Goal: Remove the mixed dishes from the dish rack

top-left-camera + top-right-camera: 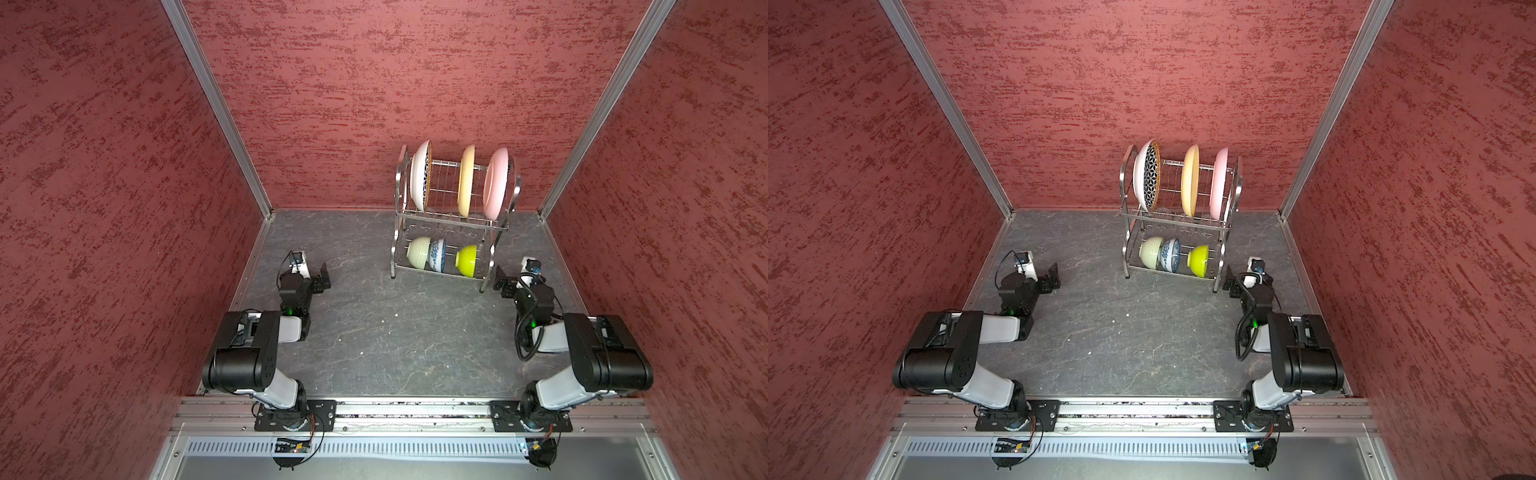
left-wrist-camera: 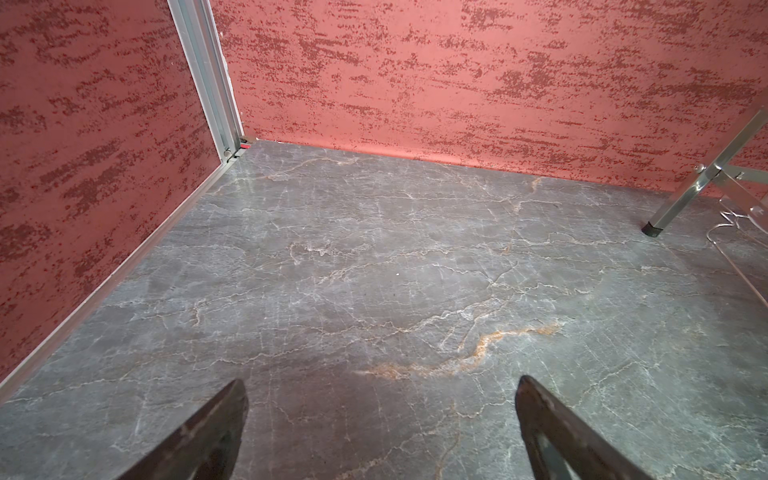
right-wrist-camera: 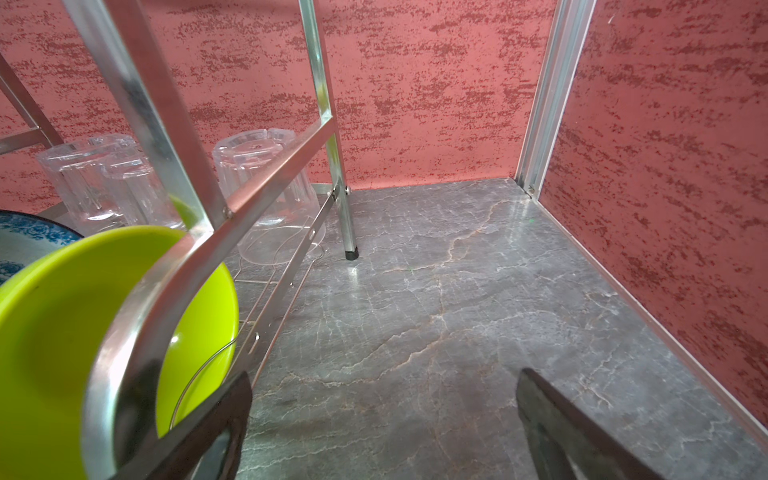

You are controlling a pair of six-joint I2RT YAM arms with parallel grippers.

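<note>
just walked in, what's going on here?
Nothing is held yet. The left gripper and right gripper are open and empty above the table. The dish rack is fully loaded: patterned plate, yellow plate and pink plate up top, cream-green bowl, blue-floral bowl and lime bowl below, upside-down tumblers behind them. The right gripper sits closest, outside the rack by the lime bowl.

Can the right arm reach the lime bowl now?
Probably, but not straight in: the open right gripper sits beside the dish rack, whose side frame stands between it and the lime bowl.

Mottled red walls (image 1: 374, 83) enclose a grey marbled floor (image 1: 395, 332)
</note>
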